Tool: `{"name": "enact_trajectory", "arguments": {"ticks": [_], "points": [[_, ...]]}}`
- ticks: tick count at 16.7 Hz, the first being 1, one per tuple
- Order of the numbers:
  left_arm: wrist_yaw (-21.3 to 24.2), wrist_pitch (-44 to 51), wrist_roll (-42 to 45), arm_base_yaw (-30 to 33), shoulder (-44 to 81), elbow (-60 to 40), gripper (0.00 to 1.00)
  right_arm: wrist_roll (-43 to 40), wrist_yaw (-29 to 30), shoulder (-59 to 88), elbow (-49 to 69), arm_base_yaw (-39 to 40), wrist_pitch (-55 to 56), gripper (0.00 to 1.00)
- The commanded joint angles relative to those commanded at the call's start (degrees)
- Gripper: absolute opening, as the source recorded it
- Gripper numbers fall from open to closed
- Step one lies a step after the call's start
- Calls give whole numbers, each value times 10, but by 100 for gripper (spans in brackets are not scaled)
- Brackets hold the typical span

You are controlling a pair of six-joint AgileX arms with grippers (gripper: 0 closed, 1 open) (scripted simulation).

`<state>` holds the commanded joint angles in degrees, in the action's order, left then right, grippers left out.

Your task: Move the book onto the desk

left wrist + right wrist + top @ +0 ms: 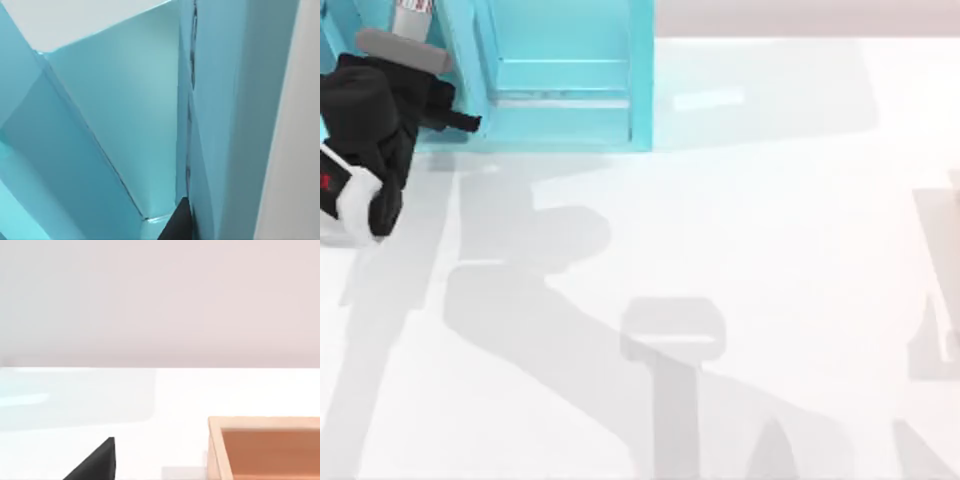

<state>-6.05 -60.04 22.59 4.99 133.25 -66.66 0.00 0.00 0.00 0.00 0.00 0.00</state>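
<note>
The left gripper (pixel 455 118) was reached into the shelf (pixel 570 70) beside the upright book (pixel 412 8) (finger state could not be told), presumably for grasping.

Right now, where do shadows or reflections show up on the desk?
Top view: broad grey arm shadows cross the desk, and a pale teal reflection lies beside the shelf. Right wrist view: a faint teal sheen tints the white surface.

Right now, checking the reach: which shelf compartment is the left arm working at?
The left-end compartment, where the book shows its red-marked white edge and the left gripper reaches; the wider compartment to its right has no arm.
</note>
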Motion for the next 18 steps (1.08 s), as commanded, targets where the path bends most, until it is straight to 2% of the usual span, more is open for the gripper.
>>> {"name": "enact_trajectory", "arguments": {"ticks": [6,9,13,18], "points": [[0,1,3,-3,3,4,0,0,0,0,0,0,0,100],[-2,25,2,-2,-34,19,0,0,0,0,0,0,0,100],[-10,104,-3,1,-166,70,0,0,0,0,0,0,0,100],[-21,244,-7,7,-407,163,0,0,0,0,0,0,0,100]]}}
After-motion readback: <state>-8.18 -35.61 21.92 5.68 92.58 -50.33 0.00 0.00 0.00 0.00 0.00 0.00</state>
